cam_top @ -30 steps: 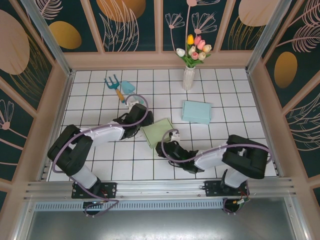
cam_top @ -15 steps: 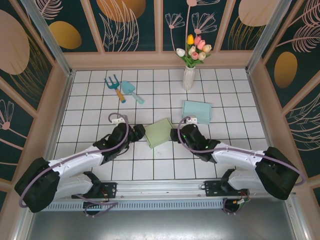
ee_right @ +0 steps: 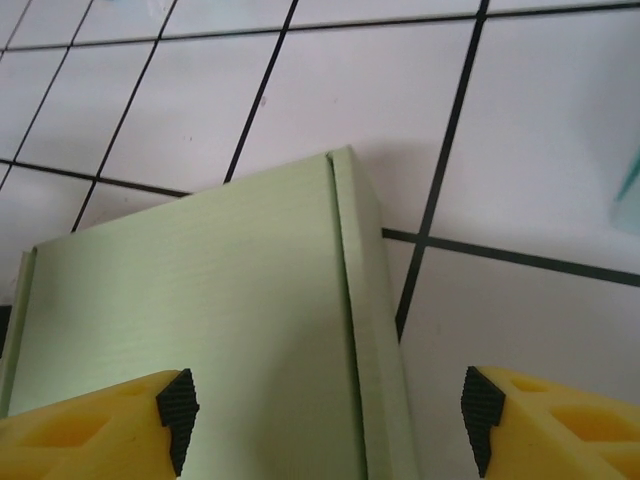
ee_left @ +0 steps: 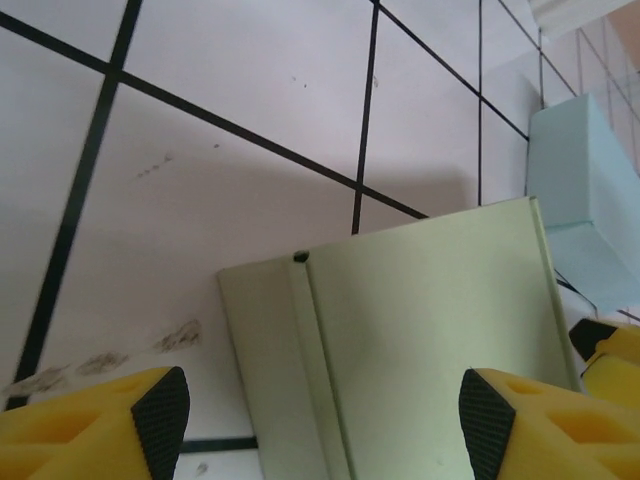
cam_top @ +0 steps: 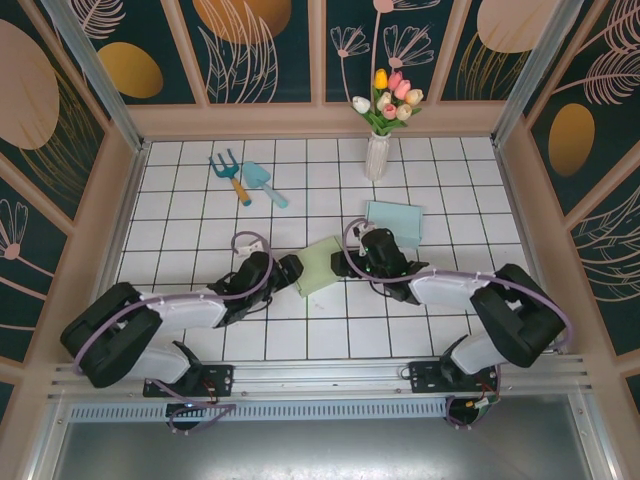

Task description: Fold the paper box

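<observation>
Left hand [cam_top: 292, 268] and right hand [cam_top: 347, 262], both open, flank the green paper box [cam_top: 321, 265], which may skid across the counter [cam_top: 200, 210] if one pushes harder.

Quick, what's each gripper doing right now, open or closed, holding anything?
Left gripper: open, holding nothing.
Right gripper: open, holding nothing.

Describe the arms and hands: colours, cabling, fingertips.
The left arm and right arm have white links, black joints and a looping lilac cable each. The left hand and right hand have yellow fingers with black pads.
</observation>
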